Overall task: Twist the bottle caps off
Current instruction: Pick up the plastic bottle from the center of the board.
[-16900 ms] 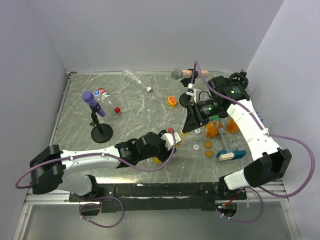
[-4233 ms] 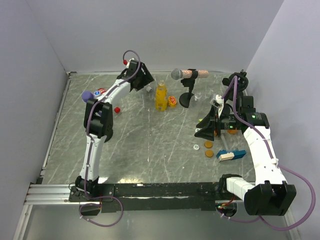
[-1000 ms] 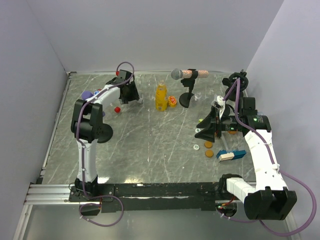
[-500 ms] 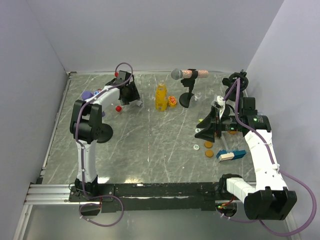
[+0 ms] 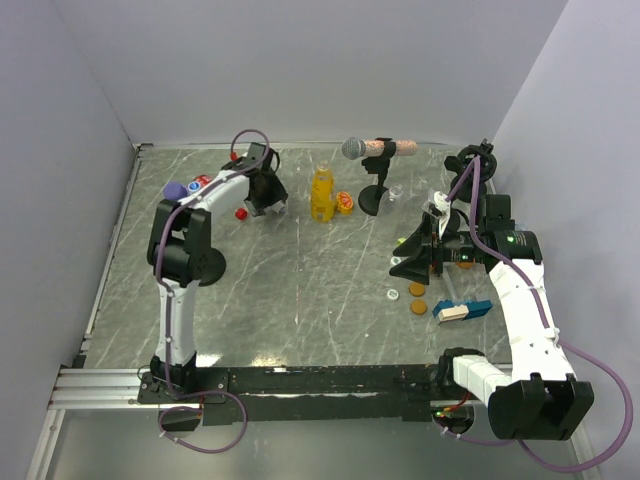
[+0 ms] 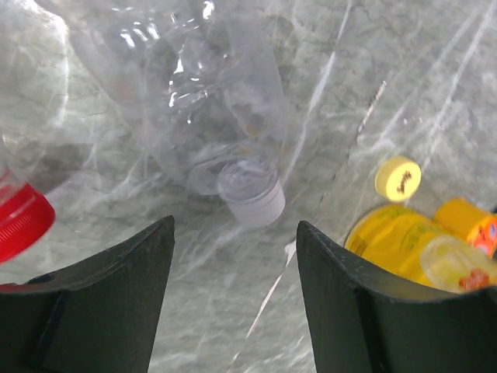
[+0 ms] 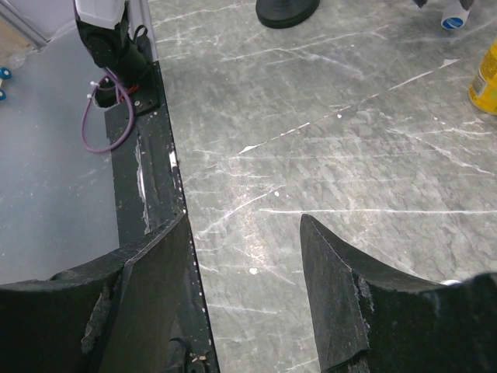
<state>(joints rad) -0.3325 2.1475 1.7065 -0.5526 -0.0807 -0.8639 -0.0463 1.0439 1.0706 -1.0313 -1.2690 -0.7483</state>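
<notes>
We see the left claw [image 6: 234,233] with its fingers apart and gripping nothing, hanging over a clear bottle [image 6: 194,101] that lies on the tabletop [image 5: 300,280], to the left of the upright juice bottle [image 5: 321,193]. The pale cap [image 6: 251,190] sits on the clear bottle's neck, just under the gap between the fingers. A red cap [image 6: 19,225] shows farther left of the juice bottle, and a yellow cap [image 6: 397,177] lies flat just beside it. The right claw [image 7: 245,221] hangs well to the right of the juice bottle, its fingers apart over the tabletop, clamped on nothing
</notes>
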